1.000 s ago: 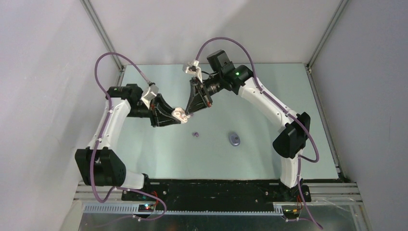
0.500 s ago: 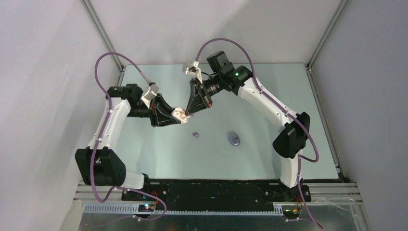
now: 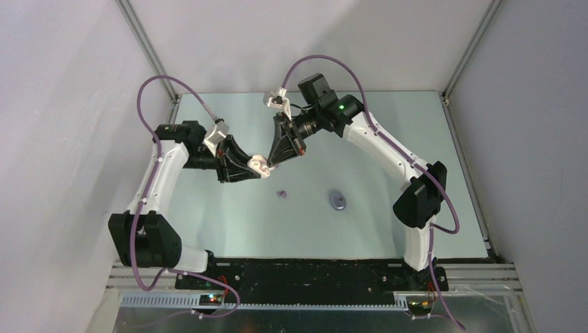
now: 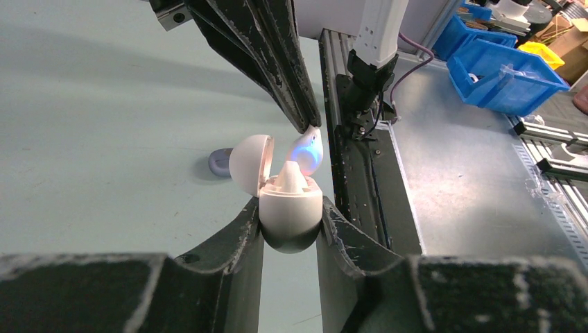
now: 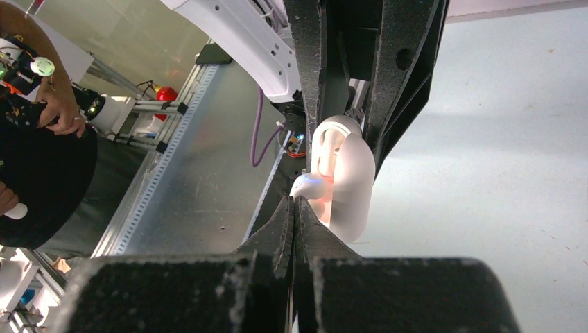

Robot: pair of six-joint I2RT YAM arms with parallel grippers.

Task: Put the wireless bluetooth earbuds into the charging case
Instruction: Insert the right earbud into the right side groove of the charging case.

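Note:
My left gripper point(image 4: 290, 210) is shut on the base of a white charging case point(image 4: 291, 201), held above the table with its lid point(image 4: 248, 164) swung open to the left. A white earbud point(image 4: 306, 150) glowing blue stands tilted at the case's open mouth, next to a white cone-shaped piece. My right gripper point(image 5: 296, 201) is shut, and its tips touch the top of that earbud point(image 5: 309, 186). From above, both grippers meet at the case point(image 3: 260, 164). A small purple earbud point(image 3: 281, 193) lies on the table below them.
A grey-purple oval case point(image 3: 338, 200) lies on the table right of the purple earbud; the left wrist view has it point(image 4: 220, 163) behind the lid. Grey walls enclose the table on three sides. The arm bases stand at the near edge.

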